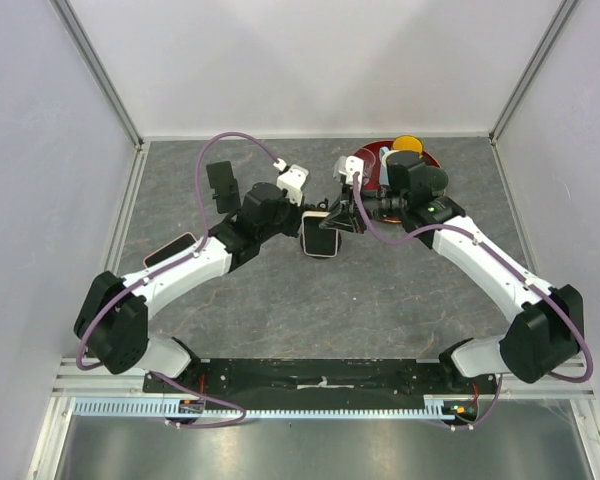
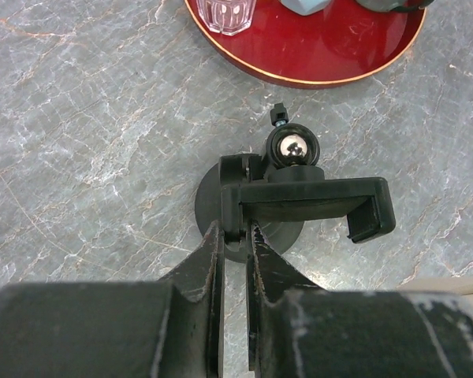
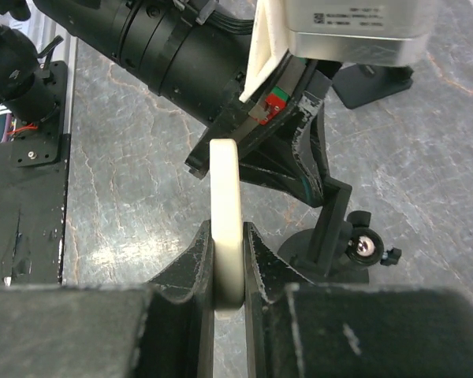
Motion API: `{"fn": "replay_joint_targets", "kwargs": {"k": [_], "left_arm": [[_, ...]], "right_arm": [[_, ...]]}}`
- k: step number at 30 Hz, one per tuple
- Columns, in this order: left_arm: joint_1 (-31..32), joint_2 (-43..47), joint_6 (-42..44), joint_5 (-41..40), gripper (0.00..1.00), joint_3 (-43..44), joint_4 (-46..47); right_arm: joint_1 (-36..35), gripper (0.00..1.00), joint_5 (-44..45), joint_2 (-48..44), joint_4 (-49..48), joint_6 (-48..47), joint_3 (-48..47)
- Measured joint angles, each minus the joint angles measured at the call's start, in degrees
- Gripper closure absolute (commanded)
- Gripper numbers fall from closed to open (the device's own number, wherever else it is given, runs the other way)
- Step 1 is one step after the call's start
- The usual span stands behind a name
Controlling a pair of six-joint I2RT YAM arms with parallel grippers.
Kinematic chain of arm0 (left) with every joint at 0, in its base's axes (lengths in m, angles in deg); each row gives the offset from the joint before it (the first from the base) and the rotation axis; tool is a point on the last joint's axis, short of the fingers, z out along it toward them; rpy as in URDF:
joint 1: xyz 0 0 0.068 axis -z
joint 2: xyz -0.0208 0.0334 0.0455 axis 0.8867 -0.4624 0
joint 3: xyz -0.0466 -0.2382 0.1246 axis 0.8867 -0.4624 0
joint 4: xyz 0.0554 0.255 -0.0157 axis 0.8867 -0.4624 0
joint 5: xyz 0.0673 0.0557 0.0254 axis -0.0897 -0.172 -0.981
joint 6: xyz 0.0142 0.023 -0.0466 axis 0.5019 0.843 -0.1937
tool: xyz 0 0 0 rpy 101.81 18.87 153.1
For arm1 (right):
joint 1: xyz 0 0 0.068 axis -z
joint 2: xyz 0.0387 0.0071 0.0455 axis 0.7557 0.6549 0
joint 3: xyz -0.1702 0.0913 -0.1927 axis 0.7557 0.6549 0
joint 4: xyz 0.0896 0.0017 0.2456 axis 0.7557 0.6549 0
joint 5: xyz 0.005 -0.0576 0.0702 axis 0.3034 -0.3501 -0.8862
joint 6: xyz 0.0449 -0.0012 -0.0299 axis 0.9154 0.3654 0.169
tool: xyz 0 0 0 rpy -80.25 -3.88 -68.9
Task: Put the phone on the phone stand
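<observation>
The phone (image 1: pixel 320 238) has a cream case and a dark screen. My right gripper (image 1: pixel 338 222) is shut on it and holds it above the table at mid-centre. In the right wrist view the phone (image 3: pixel 225 181) stands edge-on between the jaws of the gripper (image 3: pixel 229 236). The black phone stand (image 2: pixel 299 197) has a round base, a chrome ball joint and a clamp bracket. My left gripper (image 2: pixel 236 230) is shut on the bracket's left end. The stand (image 3: pixel 331 228) sits just under the phone. In the top view my left gripper (image 1: pixel 302 212) is next to the phone.
A red tray (image 1: pixel 365 160) at the back holds a yellow object (image 1: pixel 407 143) and a glass (image 2: pixel 225 12). A second phone (image 1: pixel 170 248) lies at the left under the left arm. A black object (image 1: pixel 222 187) stands behind it.
</observation>
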Motion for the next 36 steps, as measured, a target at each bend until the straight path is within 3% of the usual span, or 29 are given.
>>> {"fn": "replay_joint_targets", "kwargs": {"k": [14,21,28,36], "left_arm": [[-0.74,2.54,5.03,3.39,0.98,0.81,-7.04],[-3.52,2.49,10.82,12.76,0.98,3.17,-11.78],[-8.04,1.4,14.91,25.29,0.98,4.94,-15.69],[-9.46,0.66,17.64,29.79,0.98,5.51,-17.03]], "right_arm": [[-1.27,1.0,-6.93,4.46,-11.02,-2.34,2.23],[-1.57,1.0,-11.39,5.79,-22.12,0.22,6.16],[-4.5,1.0,-11.58,9.25,-22.36,-2.95,5.27],[-4.9,1.0,-12.9,11.72,-19.12,-5.33,2.16]]}}
